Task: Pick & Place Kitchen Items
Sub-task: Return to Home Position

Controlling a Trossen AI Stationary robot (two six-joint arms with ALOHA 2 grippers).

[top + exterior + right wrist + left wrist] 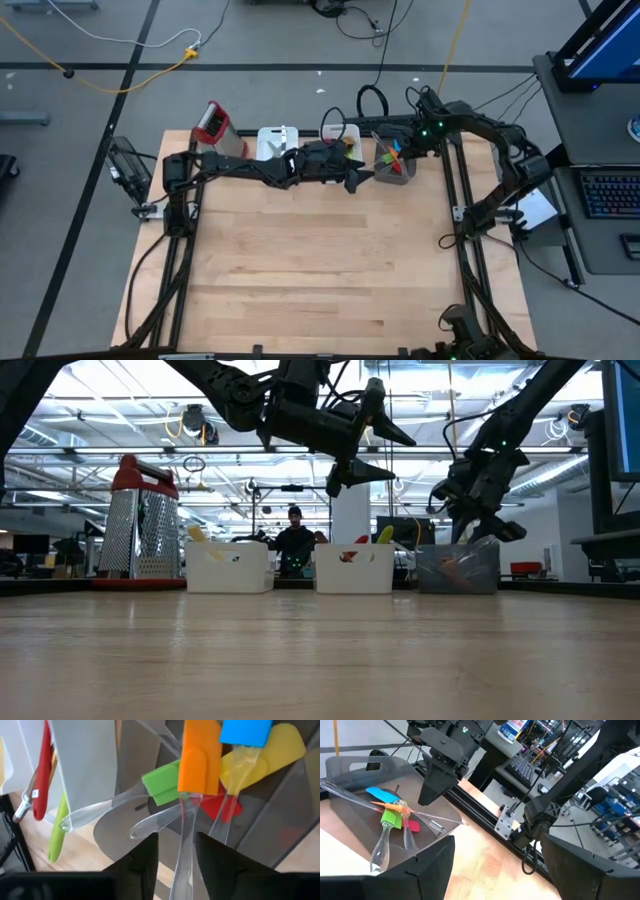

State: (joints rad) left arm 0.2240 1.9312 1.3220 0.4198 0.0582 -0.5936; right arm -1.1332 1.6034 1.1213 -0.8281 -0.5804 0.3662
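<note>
Row along the far edge of the wooden counter (300, 270), left to right: metal box grater with red top (140, 525), white rectangular bin (228, 568), second white rectangular bin (354, 568), translucent grey bin (355, 770) just right of centre.

Contents of the grey bin, heads piled together and clear handles slanting outward:
- orange spatula (200, 760), lying across the others
- blue spatula (245, 732), beside the orange head
- green spatula (162, 782), under the orange one
- yellow spatula (280, 750), behind the blue one
- red spatula (222, 807), lowest of the heap

A red utensil (347, 556) and a yellow-green tip (385, 535) show above the rim of the second white bin.

Right tool (427, 795): hangs directly above the grey bin, pointing down into it. Its own wrist view shows a gap between the two fingers. The orange spatula's clear handle is seen through that gap, farther down in the bin and not clamped. Fingers parted, holding nothing.

Left tool (402, 458): arm stretched across the far edge from the left side, raised off the counter, tip just left of the grey bin and in front of the second white bin. Fingers spread wide, empty.

A person (294, 540) stands in the room behind the bins.
</note>
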